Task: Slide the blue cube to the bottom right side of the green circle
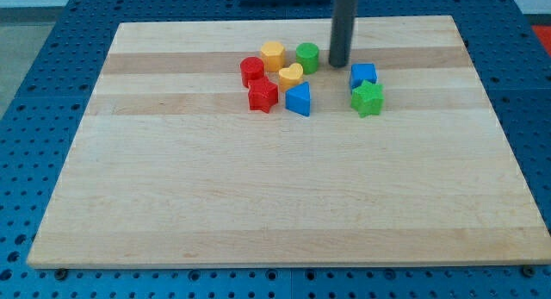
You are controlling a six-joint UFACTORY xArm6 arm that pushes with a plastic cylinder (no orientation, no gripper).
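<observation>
The blue cube (363, 75) sits on the wooden board right of centre near the view's top. The green circle (307, 56), a short cylinder, stands to its upper left. My tip (338, 65) rests on the board between them, just right of the green circle and up-left of the blue cube, touching neither as far as I can see. The dark rod rises straight up out of the view's top.
A green star (368, 99) lies directly below the blue cube. Left of the green circle cluster a yellow hexagon (273, 54), yellow heart (291, 76), red cylinder (252, 71), red star (263, 96) and blue triangle (299, 99). The board's top edge (284, 23) is close.
</observation>
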